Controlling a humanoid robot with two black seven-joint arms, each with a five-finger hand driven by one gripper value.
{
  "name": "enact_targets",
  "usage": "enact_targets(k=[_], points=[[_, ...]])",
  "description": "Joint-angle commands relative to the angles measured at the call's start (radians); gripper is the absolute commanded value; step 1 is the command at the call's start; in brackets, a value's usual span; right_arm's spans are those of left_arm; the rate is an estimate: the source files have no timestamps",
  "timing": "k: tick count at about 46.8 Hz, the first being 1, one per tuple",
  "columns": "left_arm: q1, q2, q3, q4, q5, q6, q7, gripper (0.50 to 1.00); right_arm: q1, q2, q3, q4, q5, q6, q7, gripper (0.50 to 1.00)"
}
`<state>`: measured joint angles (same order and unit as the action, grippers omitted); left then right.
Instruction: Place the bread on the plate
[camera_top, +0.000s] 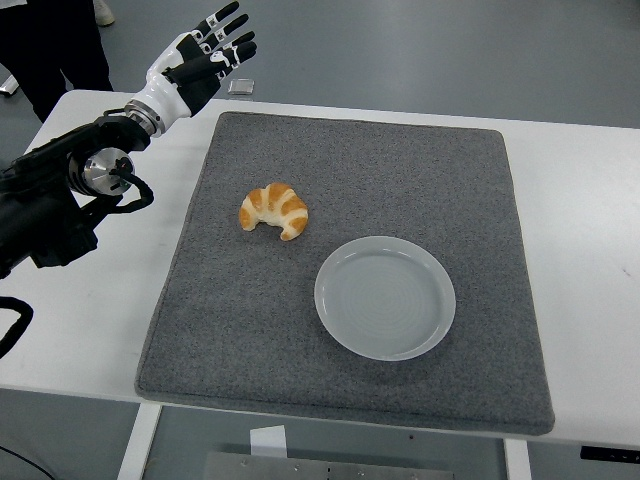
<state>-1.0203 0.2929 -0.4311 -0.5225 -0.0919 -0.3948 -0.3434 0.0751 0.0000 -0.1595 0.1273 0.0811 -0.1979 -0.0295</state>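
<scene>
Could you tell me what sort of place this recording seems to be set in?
Probably a robotics lab or test room: a plain white table with a grey mat, a bare grey floor, and a staged croissant and plate.

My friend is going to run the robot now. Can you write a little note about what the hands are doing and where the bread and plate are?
Left hand: raised above the table's far left corner, fingers spread, holding nothing.
Right hand: not in the picture.
Bread: a croissant lying on the gray mat, up and to the left of the plate, not touching it.
Plate: on the mat, nothing on it.
Done: nothing yet; the bread is untouched.
Left: reach to the bread, grasp it, carry it over, set it on the plate.
</scene>
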Motion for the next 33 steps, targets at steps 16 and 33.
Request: enact_targets(k=[16,33], points=[[-0.021,0.018,0.009,-0.022,0.001,0.002,0.009,0.992,0.000,0.000,0.000,0.000,0.000,0.000,0.000,0.952],[-0.116,0.156,0.090,-0.201,0.006,0.085,0.020,0.992,0.000,0.000,0.000,0.000,-0.001,0.000,0.000,0.952]])
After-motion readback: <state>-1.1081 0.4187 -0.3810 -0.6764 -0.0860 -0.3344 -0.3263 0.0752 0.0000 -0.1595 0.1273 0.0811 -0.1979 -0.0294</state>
